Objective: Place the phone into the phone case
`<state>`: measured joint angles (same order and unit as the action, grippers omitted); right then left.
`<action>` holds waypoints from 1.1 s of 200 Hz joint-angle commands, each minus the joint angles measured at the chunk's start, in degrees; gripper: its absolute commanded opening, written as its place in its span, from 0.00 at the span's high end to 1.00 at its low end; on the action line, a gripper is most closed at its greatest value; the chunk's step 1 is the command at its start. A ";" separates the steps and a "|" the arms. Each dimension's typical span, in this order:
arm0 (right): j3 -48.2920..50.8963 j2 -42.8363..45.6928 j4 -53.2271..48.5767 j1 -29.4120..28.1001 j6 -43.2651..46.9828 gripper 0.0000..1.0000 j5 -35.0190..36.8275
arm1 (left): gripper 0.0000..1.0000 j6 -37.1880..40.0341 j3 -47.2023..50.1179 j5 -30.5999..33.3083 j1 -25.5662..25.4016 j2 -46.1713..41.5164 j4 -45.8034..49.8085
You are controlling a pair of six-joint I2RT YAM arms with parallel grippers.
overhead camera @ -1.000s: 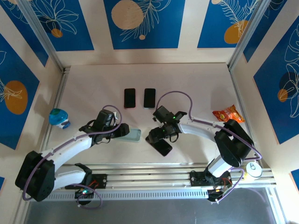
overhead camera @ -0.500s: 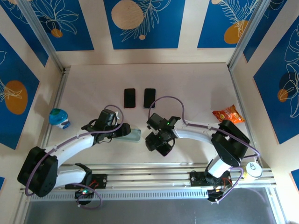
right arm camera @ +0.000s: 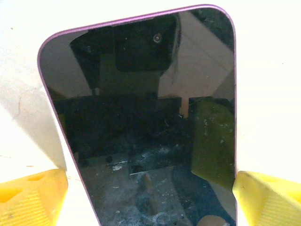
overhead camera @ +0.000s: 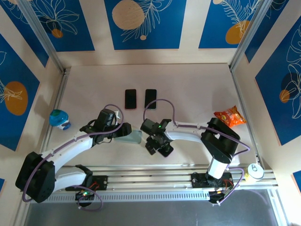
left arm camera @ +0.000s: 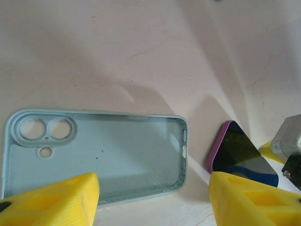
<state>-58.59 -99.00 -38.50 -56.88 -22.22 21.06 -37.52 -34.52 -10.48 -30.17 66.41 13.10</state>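
The light blue phone case lies flat on the bench with its open side up, and the camera holes are at one end. The left jaws are spread above the case. One yellow finger covers a part of the near long edge of the case, and the other finger is past the short end of the case; I cannot tell if either finger touches it.

The phone with the purple rim lies just to the right of the case, a little nearer to the arm bases, with the dark screen up, and it is apart from the case. The right jaws are spread wide over this phone, with one finger close to each long side. Whether they press the phone is not clear.

Beyond the case, two black phones lie side by side. Far to the right of the case is an orange snack packet.
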 commanded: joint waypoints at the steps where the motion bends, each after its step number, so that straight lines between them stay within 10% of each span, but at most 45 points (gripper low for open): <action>1: 0.85 -3.30 -0.60 -0.59 -1.77 0.09 -0.55 | 0.36 0.55 -0.81 -1.22 -0.68 -1.37 1.29; 220: 1.93 -2.71 2.38 2.48 -0.91 0.13 -5.08 | 0.36 1.95 -3.77 -0.15 -0.68 1.50 2.02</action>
<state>-57.32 -98.61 -37.26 -54.30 -22.98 18.33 -36.95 -35.97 -10.46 -30.20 67.48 13.93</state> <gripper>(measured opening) 0.901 0.639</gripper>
